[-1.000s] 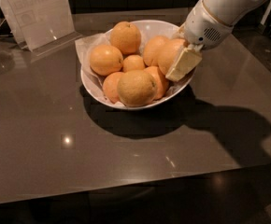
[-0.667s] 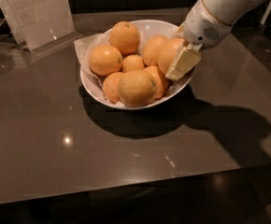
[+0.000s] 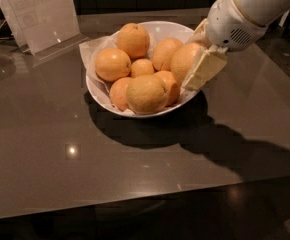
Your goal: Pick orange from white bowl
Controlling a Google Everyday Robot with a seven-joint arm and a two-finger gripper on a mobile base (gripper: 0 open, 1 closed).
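The white bowl point(image 3: 101, 91) stands on the dark table, lined with crinkled white paper and holding several oranges. The orange point(image 3: 184, 60), large and warm orange, lies at the bowl's right side. My gripper point(image 3: 199, 51) reaches in from the upper right. One cream finger presses the orange's front right side and the other its back right side, so the gripper is shut on it. The orange still rests among the others in the bowl. A paler, yellowish-tan orange point(image 3: 146, 94) lies at the front of the bowl.
A clear plastic sign holder point(image 3: 40, 16) stands at the back left of the glossy grey table point(image 3: 60, 154). The table's front edge runs across the bottom. The arm's shadow falls to the right of the bowl.
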